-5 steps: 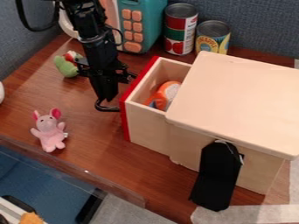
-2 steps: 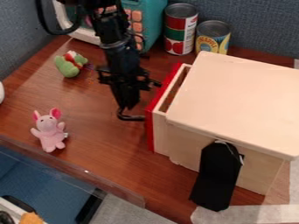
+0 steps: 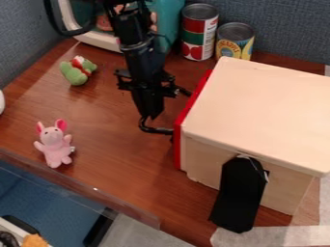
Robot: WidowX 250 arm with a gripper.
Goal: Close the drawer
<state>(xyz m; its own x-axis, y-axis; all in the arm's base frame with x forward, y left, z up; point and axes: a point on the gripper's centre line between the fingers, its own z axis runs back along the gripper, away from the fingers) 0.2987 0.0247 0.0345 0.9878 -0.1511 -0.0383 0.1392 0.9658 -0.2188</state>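
The pincer (image 3: 153, 124) hangs over a reddish-brown table (image 3: 106, 113), grey-blue partitions (image 3: 283, 26) behind.

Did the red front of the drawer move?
Yes. The red front slid right, toward the wooden box, and now sits right up close to the box's lid.

A: what's the arm (image 3: 136, 50) look like?
B: black pretty much all over tbh, chunky jointed sections, knobbly bits (image 3: 122, 81) jutting out lower down
A: wiring?
B: yeah, black cable (image 3: 63, 33), big loop up top
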